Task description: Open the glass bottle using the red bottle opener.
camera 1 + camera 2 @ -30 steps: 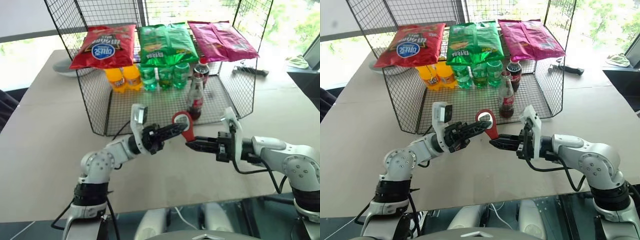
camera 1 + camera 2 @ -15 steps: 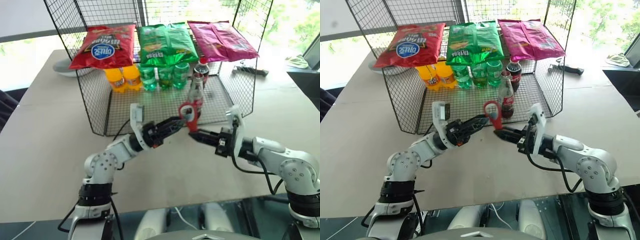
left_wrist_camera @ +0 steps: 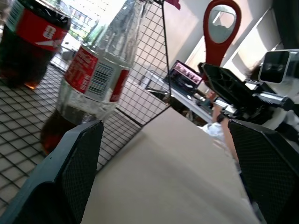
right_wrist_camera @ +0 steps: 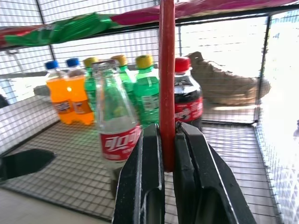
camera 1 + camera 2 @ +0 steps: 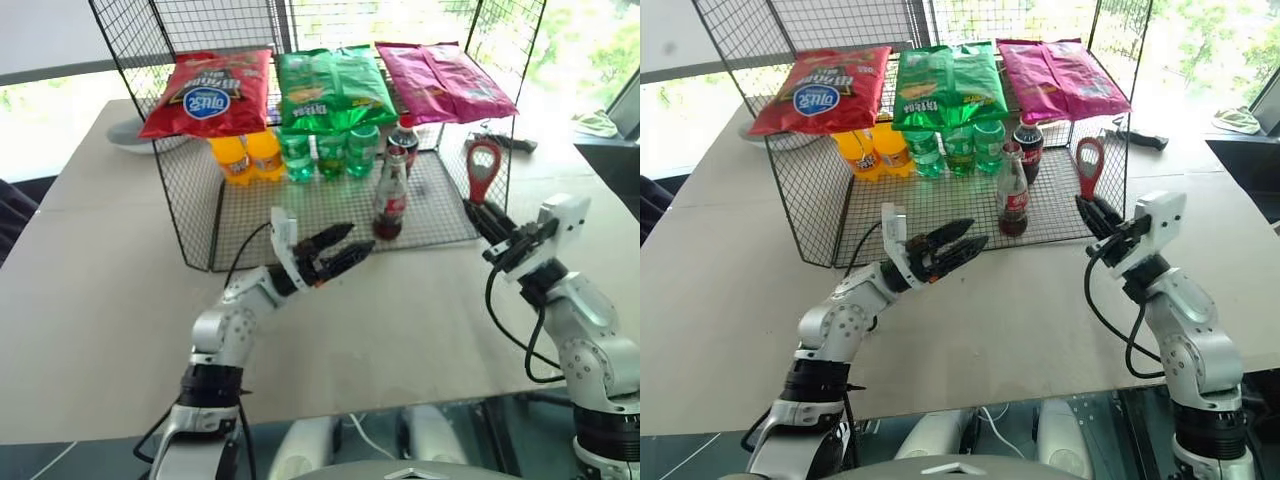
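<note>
The desk (image 5: pixel 90 270) was pale beige. The wire basket (image 5: pixel 190 210) on it was black mesh. Across the basket's top lay three snack bags: red (image 5: pixel 208 92) with a blue-and-white logo, green (image 5: pixel 333 88), and magenta (image 5: pixel 443 82). Beneath stood orange soda bottles (image 5: pixel 246 155), green bottles (image 5: pixel 330 152), and a dark cola bottle with a red cap (image 5: pixel 403 140). The glass bottle (image 5: pixel 389 198) was clear with dark liquid and a red label. The red bottle opener (image 5: pixel 482 170) had a silver-lined ring. Both hands, left (image 5: pixel 338 252) and right (image 5: pixel 480 218), had black fingers.
</note>
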### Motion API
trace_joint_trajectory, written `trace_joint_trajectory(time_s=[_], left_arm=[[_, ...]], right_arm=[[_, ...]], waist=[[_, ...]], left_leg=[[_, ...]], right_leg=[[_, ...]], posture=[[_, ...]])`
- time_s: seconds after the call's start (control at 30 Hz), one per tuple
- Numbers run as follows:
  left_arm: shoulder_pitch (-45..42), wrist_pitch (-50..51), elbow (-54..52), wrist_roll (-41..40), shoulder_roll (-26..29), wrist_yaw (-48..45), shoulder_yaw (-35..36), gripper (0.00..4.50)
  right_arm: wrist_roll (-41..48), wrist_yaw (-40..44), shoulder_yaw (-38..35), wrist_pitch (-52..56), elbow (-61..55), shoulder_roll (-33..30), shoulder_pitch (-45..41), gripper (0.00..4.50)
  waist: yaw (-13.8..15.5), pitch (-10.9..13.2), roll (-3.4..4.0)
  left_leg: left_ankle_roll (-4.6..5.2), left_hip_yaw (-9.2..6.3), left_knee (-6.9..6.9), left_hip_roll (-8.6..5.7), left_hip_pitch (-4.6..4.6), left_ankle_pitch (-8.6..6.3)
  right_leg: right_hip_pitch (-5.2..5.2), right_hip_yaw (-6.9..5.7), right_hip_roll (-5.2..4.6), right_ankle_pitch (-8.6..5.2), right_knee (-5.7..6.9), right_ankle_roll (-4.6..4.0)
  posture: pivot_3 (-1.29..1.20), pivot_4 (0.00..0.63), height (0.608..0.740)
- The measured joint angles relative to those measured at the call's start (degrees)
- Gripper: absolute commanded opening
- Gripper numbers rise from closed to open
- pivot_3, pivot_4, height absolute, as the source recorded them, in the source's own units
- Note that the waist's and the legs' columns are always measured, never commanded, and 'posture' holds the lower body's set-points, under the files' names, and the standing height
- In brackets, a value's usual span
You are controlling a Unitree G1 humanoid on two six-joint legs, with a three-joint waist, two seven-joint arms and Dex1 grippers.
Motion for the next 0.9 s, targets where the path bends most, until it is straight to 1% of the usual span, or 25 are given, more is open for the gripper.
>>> trace_joint_trajectory(time_s=[0.1, 0.17, 0.33, 0.37, 0.5, 0.67, 0.9], left_arm=[[-3.4, -9.0, 5.4, 6.2, -1.1, 1.5, -0.2, 4.42], [-8.1, -15.1, 12.9, 10.6, -2.4, 2.3, -0.6, 4.42], [-15.3, -23.6, 24.4, 15.3, -4.8, 2.0, -0.8, 4.42], [-15.5, -23.8, 24.7, 15.4, -4.8, 2.0, -0.8, 4.42], [-19.9, -27.8, 32.1, 16.4, -6.8, -0.5, -0.9, 4.42], [-22.4, -30.5, 36.2, 16.7, -8.8, -3.5, -1.2, 4.42], [-30.6, -37.7, 49.3, 22.9, -10.6, 0.5, -2.0, 4.42]], right_arm=[[-1.8, -0.9, -0.1, -2.3, 1.1, 1.2, -0.4, 0.00], [-3.1, -1.2, 0.3, -3.6, 1.3, 2.4, -0.5, 0.00], [-5.2, -2.0, 2.6, -4.3, 1.5, 4.5, 0.3, 0.00], [-5.3, -2.1, 2.6, -4.3, 1.5, 4.5, 0.3, 0.00], [-6.8, -3.8, 3.3, -4.4, 1.1, 6.0, 1.4, 0.00], [-8.0, -5.1, 3.7, -4.4, 0.4, 6.9, 2.4, 0.00], [-8.2, -6.1, 4.1, -4.2, -0.4, 7.2, 2.8, 0.00]], waist=[[0.2, 0.0, 0.00], [0.6, 0.0, 0.00], [0.7, 0.0, -0.01], [0.7, 0.0, -0.01], [0.8, 0.0, -0.01], [0.5, 0.0, -0.02], [0.5, 0.0, -0.03]], left_leg=[[0.01, 0.01, -0.01, -0.01, -0.01, -0.01], [0.01, -0.01, 0.00, -0.04, -0.05, 0.00], [0.03, 0.00, 0.00, -0.05, -0.07, -0.01], [0.03, 0.00, 0.00, -0.05, -0.07, -0.01], [0.03, -0.02, 0.04, -0.05, -0.07, 0.00], [0.03, -0.01, 0.04, -0.06, -0.06, 0.00], [0.04, -0.01, 0.07, -0.09, -0.06, 0.00]], right_leg=[[-0.01, 0.01, -0.02, 0.00, -0.03, 0.00], [-0.02, -0.02, 0.00, 0.00, -0.04, 0.00], [-0.03, -0.02, -0.01, 0.00, -0.04, 0.01], [-0.03, -0.02, 0.00, 0.00, -0.04, 0.01], [-0.03, -0.06, 0.02, 0.00, 0.01, 0.01], [-0.03, -0.04, 0.04, 0.00, 0.01, 0.02], [-0.02, -0.05, 0.08, 0.00, 0.03, 0.03]], posture=[[0.00, 0.150, 0.740], [0.00, 0.150, 0.740], [0.00, 0.150, 0.740], [0.00, 0.150, 0.740], [0.00, 0.150, 0.740], [0.00, 0.150, 0.740], [0.00, 0.150, 0.740]])
